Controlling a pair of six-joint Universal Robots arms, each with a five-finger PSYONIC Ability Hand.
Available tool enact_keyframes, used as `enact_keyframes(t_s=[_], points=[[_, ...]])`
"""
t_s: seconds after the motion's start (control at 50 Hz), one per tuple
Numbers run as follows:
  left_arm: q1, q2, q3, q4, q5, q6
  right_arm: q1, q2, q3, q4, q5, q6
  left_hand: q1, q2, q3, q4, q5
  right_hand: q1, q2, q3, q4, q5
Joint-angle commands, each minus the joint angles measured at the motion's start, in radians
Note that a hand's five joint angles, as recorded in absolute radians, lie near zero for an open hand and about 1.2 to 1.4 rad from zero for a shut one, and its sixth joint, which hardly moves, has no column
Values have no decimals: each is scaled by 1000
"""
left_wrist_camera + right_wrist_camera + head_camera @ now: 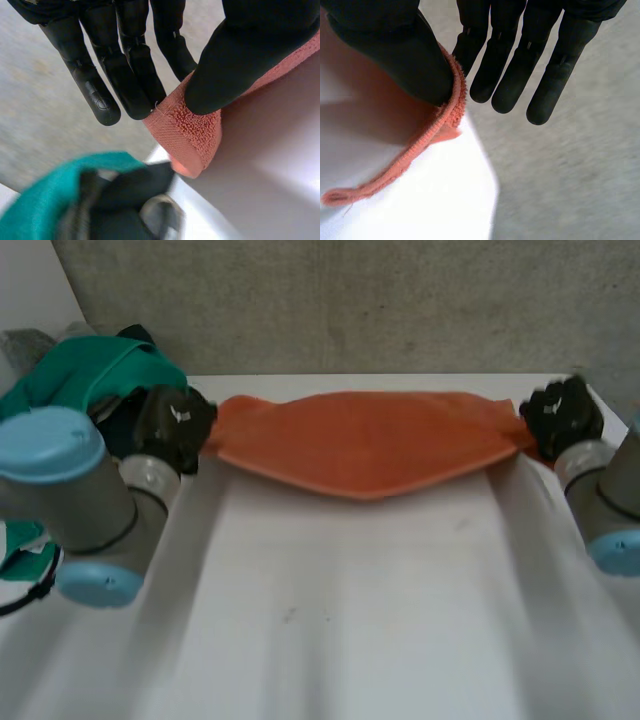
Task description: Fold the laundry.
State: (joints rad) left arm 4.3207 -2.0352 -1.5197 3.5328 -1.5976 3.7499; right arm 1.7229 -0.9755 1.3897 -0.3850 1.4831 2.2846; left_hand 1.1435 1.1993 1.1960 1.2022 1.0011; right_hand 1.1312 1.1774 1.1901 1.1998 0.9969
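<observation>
An orange towel (pixel 365 440) is stretched across the far part of the white table (pixel 330 620), sagging in the middle. My left hand (pixel 172 427) holds its left end; in the left wrist view the thumb (pixel 240 60) pinches the towel's corner (pixel 192 137) against the straight fingers (pixel 125 75). My right hand (pixel 562 418) holds the right end; in the right wrist view its thumb (pixel 400 55) presses the towel's hem (pixel 447 112) against the fingers (pixel 520 65). The towel hangs lifted between both hands.
A pile of green and dark clothes (pixel 85 375) lies at the table's far left, just behind my left hand, also under that hand (pixel 85 195) in the left wrist view. A grey wall (pixel 350 300) stands behind the table. The table's right edge (pixel 487 190) runs below my right hand.
</observation>
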Motion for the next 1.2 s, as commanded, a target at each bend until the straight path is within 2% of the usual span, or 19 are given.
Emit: enact_keyframes(t_s=[0.02,0.12,0.14,0.2,0.22,0.26,0.32,0.42,0.52,0.6,0.62,0.7,0.78,0.9,1.02,1.16,1.2], points=[[-3,111,-183,-52,13,11,-26,-51,150,56,-12,-5,253,197,200,194,221,265,219,206,196,225],[-6,279,-309,-187,22,48,-61,-210,215,276,-38,-23,253,197,200,194,221,265,219,206,196,225],[-6,303,-325,-218,24,65,-87,-253,221,382,-38,-39,253,197,200,194,221,265,219,206,196,225],[-1,406,-388,-397,25,151,-143,-302,235,578,-32,-77,253,197,200,194,221,265,219,206,196,225],[1,427,-404,-447,27,174,-176,-324,245,707,-27,-123,253,197,200,194,221,265,219,206,196,225],[19,472,-439,-595,28,235,-204,-342,259,819,-20,-184,253,197,200,194,221,265,219,206,196,225],[24,478,-450,-660,38,275,-242,-361,269,902,-20,-257,253,197,200,194,221,265,219,206,196,225],[24,443,-406,-554,73,266,-243,-348,262,747,-1,-260,253,197,200,194,221,265,219,206,196,225],[16,270,-280,-378,62,225,-240,-202,214,546,9,-248,253,197,200,194,221,265,219,206,196,225],[-7,149,-136,-313,19,193,-186,-131,128,467,16,-237,253,197,200,194,221,265,219,206,196,225],[-15,85,-69,-301,-14,189,-169,-117,108,450,20,-238,253,197,200,194,221,265,219,206,196,225],[-44,-61,85,-302,-122,183,-123,-23,5,329,25,-240,253,197,200,194,221,265,219,206,196,225],[-79,-123,167,-302,-175,180,-117,49,-57,195,8,-248,253,197,200,194,221,265,219,206,196,225],[-99,-135,184,-298,-177,183,-111,144,-116,75,-59,-251,253,197,200,194,221,265,219,206,196,225],[-105,-158,213,-290,-191,192,-108,231,-187,25,-173,-248,253,197,200,194,221,265,219,206,196,225],[-107,-191,246,-285,-231,196,-109,291,-239,-2,-222,-241,253,197,200,194,221,265,219,206,196,225],[-107,-194,256,-276,-229,193,-109,293,-239,-12,-224,-237,253,197,200,194,221,120,74,61,52,80]])
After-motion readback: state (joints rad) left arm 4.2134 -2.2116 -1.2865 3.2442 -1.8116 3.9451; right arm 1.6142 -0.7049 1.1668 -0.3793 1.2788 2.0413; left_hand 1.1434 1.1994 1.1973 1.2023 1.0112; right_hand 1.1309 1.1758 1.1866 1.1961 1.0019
